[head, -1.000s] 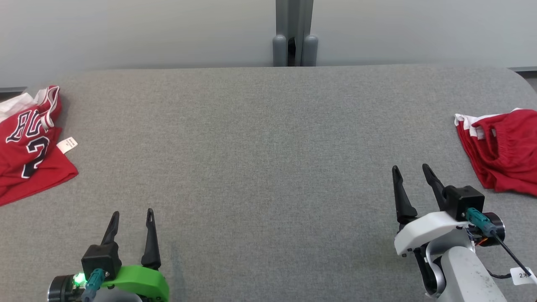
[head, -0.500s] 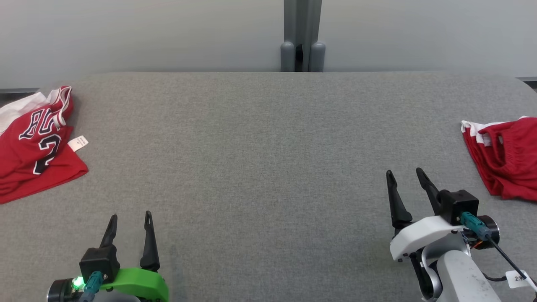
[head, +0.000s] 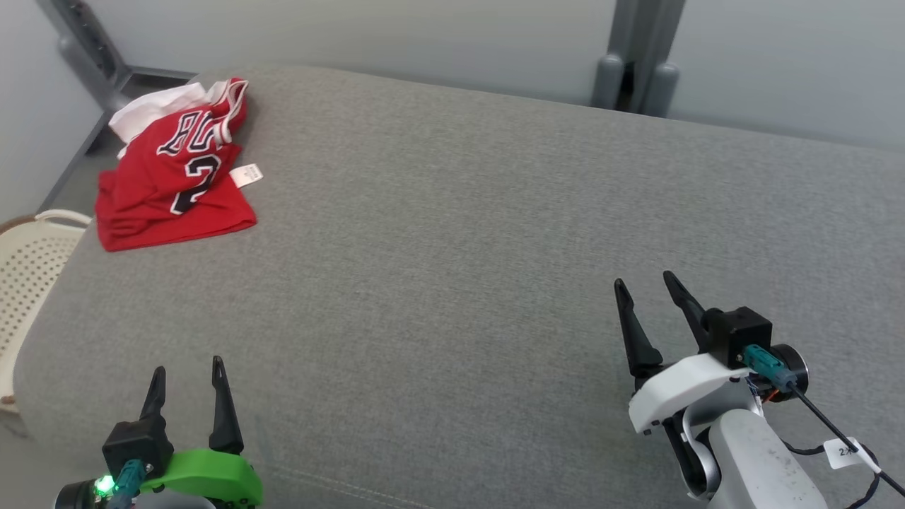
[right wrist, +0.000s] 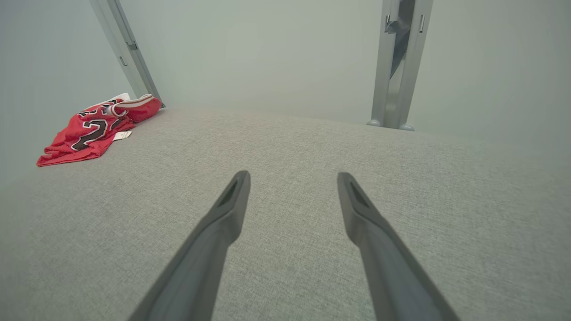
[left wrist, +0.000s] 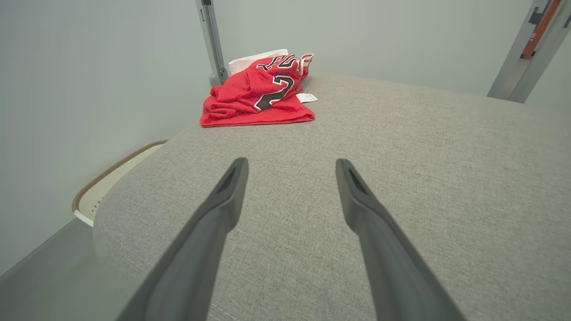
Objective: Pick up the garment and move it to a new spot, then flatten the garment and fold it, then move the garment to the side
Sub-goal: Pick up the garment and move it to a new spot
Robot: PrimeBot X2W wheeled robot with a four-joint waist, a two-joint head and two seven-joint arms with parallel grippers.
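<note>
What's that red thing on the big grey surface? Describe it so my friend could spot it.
Start at the wide grey fabric-covered table and look to its far left corner, by the slanted grey post. There lies a crumpled red basketball jersey; its black-and-white lettering and white tag set it apart from the cream perforated basket nearby.

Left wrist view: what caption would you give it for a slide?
Open left gripper over the grey fabric surface, facing a crumpled red jersey ahead.

A lab, judging by padded worktable (head: 452, 233) and bare partitions (head: 424, 35)
</note>
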